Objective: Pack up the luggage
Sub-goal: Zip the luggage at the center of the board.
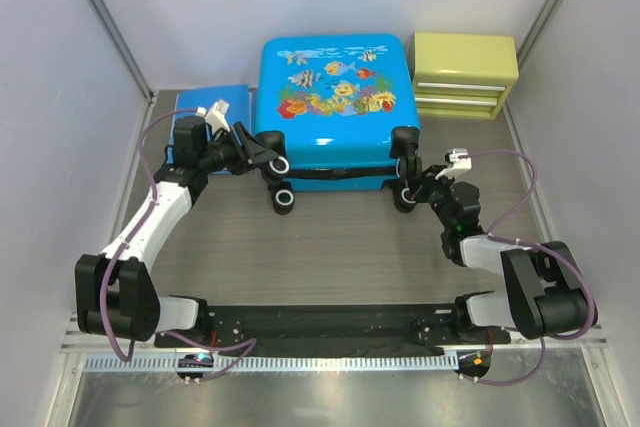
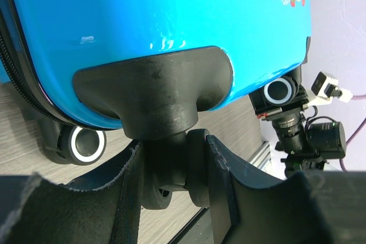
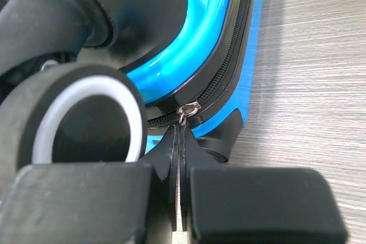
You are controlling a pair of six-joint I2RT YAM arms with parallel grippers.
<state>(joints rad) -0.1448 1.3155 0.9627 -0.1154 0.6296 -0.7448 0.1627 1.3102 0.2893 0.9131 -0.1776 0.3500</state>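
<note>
The luggage (image 1: 335,77) lies closed and flat at the back of the counter (image 1: 350,257), so I cannot see inside it. A blue folder (image 1: 225,102) is just beside it on the left, and a yellow-green drawer box (image 1: 465,72) on the right. My left hand (image 2: 171,170) clamps a corner caster (image 2: 163,152). My right hand (image 3: 179,158) is pinched tight on the zipper pull (image 3: 184,110).

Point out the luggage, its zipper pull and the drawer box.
luggage (image 1: 335,97): top view, printed lid.
zipper pull (image 3: 187,109): right wrist view, metal ring.
drawer box (image 1: 465,52): top view, top panel.
</note>
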